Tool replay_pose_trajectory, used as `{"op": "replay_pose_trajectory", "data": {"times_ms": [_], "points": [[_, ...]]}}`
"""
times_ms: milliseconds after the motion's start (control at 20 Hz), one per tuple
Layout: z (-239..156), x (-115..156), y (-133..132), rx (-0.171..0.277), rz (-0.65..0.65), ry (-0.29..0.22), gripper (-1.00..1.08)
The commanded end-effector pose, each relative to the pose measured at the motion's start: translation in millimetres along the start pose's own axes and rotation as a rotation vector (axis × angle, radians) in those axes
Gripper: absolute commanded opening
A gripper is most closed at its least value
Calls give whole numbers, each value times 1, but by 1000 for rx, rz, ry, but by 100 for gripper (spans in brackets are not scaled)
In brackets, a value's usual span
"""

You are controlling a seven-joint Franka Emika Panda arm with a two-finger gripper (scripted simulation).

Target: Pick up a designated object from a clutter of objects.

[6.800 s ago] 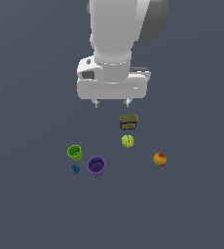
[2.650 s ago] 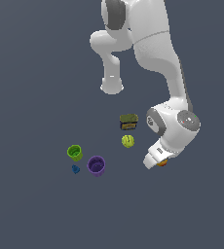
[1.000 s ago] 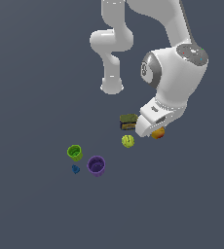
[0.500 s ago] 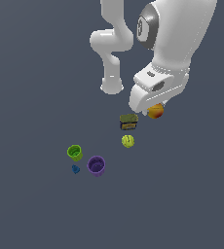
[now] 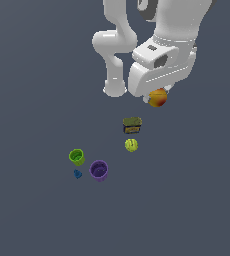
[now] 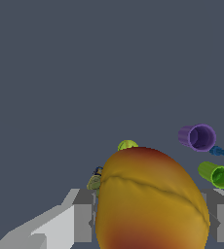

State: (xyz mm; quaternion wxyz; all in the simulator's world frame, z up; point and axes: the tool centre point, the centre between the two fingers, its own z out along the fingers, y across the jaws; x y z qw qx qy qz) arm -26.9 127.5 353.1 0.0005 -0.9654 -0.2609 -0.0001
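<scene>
Exterior view: my white jointed arm point(image 5: 152, 45) fills the upper right of the frame, by far the largest thing here, with its base column standing at upper centre on the flat dark grey floor point(image 5: 32, 100). At the arm's lower end my gripper point(image 5: 156, 96) is closed around the round orange-yellow fruit with a red blush point(image 5: 158, 97), which hangs well above the floor, right of centre in the upper half of the frame.

Below it I count five loose items, one of each. The purple open cup point(image 5: 99, 170) sits lower left of centre, with the green open cup point(image 5: 76, 156) just up and left of it. The dark squat can with a yellow label point(image 5: 132, 125) stands near the middle, and the yellow-green ball point(image 5: 131, 145) lies just beneath it in the frame. The tiny blue piece point(image 5: 77, 174) is smallest, just below the green cup.

The wrist view shows what the exterior cannot: the fruit point(image 6: 150, 199) from very close, a crease running across its skin, pinched between my two grey fingers point(image 6: 82, 221) on either side. Behind it the purple cup point(image 6: 197, 136) and green cup point(image 6: 215, 173) appear with their mouths facing the camera, and the can point(image 6: 95, 181) is mostly hidden. My arm itself shows only in the exterior view.
</scene>
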Motion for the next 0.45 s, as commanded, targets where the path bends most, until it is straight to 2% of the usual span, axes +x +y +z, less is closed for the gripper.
{"op": "replay_pose_trajectory", "data": {"times_ms": [0,400], "points": [[-7,-2,1,0,0,0,-100],[-6,-1,2,-1,0,0,-100]]}}
